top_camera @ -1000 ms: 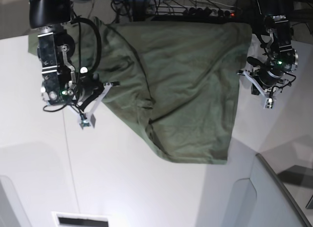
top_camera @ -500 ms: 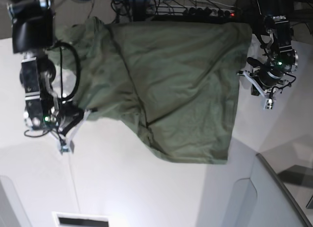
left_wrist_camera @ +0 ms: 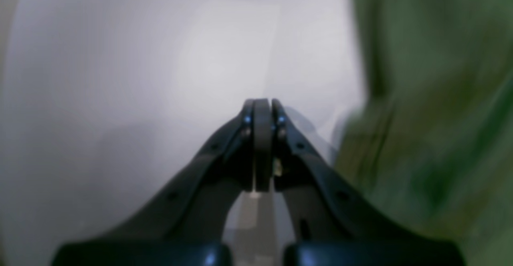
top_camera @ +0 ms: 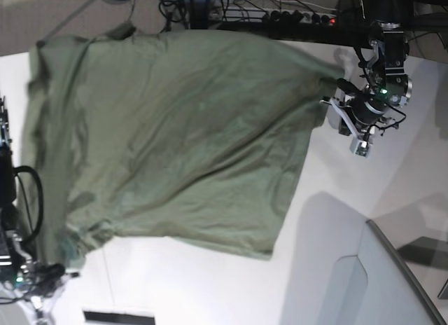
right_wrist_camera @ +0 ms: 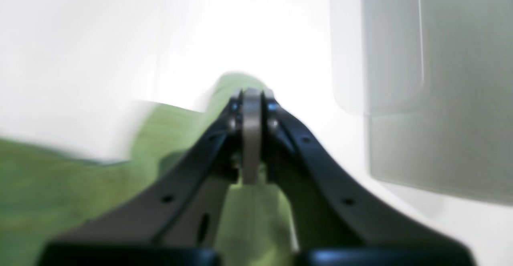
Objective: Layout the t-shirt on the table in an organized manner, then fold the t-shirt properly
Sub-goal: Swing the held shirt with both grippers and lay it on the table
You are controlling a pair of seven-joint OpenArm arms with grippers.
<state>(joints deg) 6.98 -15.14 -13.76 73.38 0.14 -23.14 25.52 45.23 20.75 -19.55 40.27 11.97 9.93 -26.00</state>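
Observation:
The olive-green t-shirt (top_camera: 175, 129) lies spread wide over the white table (top_camera: 175, 290), its lower-left corner bunched. My right gripper (top_camera: 61, 271) sits at that corner by the near-left edge. In the right wrist view its jaws (right_wrist_camera: 251, 93) are together, and the blurred green cloth (right_wrist_camera: 60, 178) rises right up to the tips. My left gripper (top_camera: 341, 82) rests on the table at the shirt's far-right corner. In the left wrist view it (left_wrist_camera: 262, 105) is shut with nothing in it, over bare table (left_wrist_camera: 120, 77), and the t-shirt (left_wrist_camera: 433, 117) lies just to its right.
A grey angled panel (top_camera: 392, 269) with a dark edge stands at the near right and also shows in the right wrist view (right_wrist_camera: 421, 97). Cables and a power strip (top_camera: 301, 17) run behind the far edge. A white slotted plate (top_camera: 119, 316) sits at the near edge.
My right arm has swept left and toward the near edge, dragging the folded-over part of the shirt open across the table. The shirt's right edge slid left, and my left gripper shifted left with it.

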